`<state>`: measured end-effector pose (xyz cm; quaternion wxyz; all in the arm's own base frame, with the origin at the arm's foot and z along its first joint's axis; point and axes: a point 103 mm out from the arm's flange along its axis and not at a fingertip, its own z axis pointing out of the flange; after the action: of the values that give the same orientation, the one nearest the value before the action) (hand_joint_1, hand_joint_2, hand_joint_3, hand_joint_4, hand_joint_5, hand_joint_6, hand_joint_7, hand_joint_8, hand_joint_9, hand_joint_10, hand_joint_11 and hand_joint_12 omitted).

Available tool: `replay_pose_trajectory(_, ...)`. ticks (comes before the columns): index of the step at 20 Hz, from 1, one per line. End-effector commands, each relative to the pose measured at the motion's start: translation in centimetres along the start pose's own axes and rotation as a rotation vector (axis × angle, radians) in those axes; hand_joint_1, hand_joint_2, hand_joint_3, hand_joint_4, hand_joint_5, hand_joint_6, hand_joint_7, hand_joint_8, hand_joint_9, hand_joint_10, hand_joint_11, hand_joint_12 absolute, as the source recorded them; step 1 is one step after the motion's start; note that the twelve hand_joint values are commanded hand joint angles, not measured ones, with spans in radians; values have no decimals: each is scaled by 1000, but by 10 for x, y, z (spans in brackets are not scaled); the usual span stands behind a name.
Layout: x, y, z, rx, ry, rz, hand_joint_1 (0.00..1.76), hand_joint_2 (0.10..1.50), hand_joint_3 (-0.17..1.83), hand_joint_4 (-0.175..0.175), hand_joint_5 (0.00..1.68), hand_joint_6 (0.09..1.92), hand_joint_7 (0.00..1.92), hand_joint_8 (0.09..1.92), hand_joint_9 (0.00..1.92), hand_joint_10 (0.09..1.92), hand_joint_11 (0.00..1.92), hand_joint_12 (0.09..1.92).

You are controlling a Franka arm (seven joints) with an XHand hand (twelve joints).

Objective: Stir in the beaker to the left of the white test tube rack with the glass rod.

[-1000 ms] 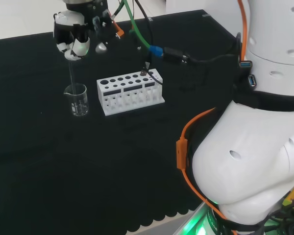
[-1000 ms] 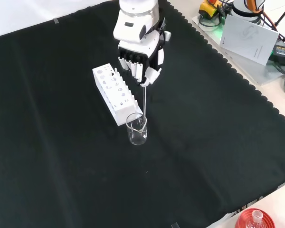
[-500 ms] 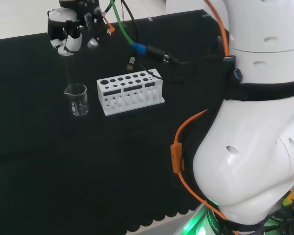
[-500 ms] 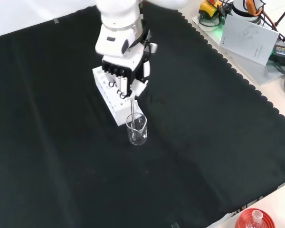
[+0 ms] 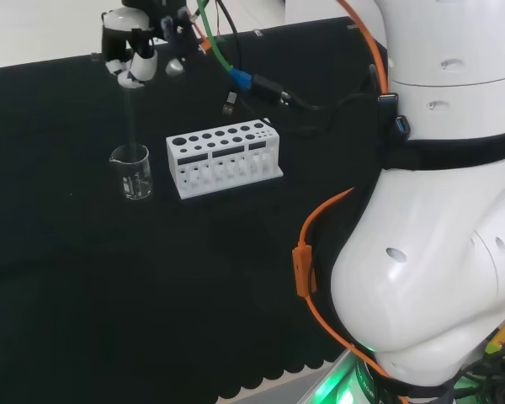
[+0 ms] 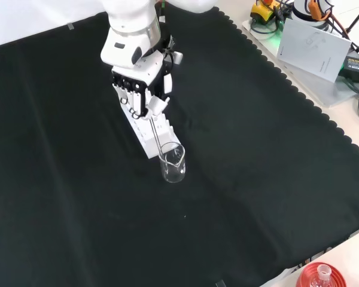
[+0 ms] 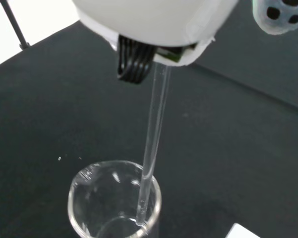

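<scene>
One beaker: a clear beaker (image 5: 134, 172) stands upright on the black worktop (image 5: 84, 278), just left of the white test tube rack (image 5: 224, 159) in the head view; in the front view the beaker (image 6: 173, 161) stands nearer the camera than the rack (image 6: 151, 133), close to its near end.
Glass rod: the rod (image 5: 130, 118) runs down from the hand into the beaker. In the front view the rod (image 6: 157, 135) tilts, its top leaning toward the rack side and its lower end inside the beaker's mouth. In the wrist view the rod (image 7: 153, 139) enters the beaker (image 7: 114, 203) close to the rim, its tip low inside by the wall.
Hand: the black and white hand (image 5: 133, 57) hangs well above the beaker, its fingers curled and pinching the rod's upper end. In the front view the hand (image 6: 139, 89) sits over the far part of the rack, with the fingertips (image 6: 151, 107) pointing down at the rod's top.
Beaker contents: whether any liquid is inside cannot be told.
Rack: it has rows of round holes in its top and lies lengthwise beside the beaker, apart from it.
Worktop edge: a red ribbed stand (image 6: 321, 277) with a flask shows at the front view's lower right corner, well apart from the beaker.
</scene>
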<state>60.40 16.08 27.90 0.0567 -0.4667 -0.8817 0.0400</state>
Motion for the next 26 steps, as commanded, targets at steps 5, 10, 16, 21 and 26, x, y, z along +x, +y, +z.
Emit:
replay_pose_trajectory(5,-12,-34,1,-10,9,43,1318,564,890,-175,1096,937,1366,776,1816,87,1667,442)
replay_pose_trajectory(10,3,-45,0,-15,-3,35,1318,563,890,-175,1096,937,1366,776,1817,87,1667,442)
replay_pose_trajectory(16,39,-46,-4,1,-24,-4,1318,563,891,-175,1096,937,1366,776,1817,87,1667,441)
replay_pose_trajectory(21,56,-40,0,10,-27,-29,1318,563,891,-175,1096,938,1366,776,1818,87,1667,441)
replay_pose_trajectory(26,64,-33,7,22,-30,-47,1318,563,891,-175,1096,938,1366,776,1818,87,1667,440)
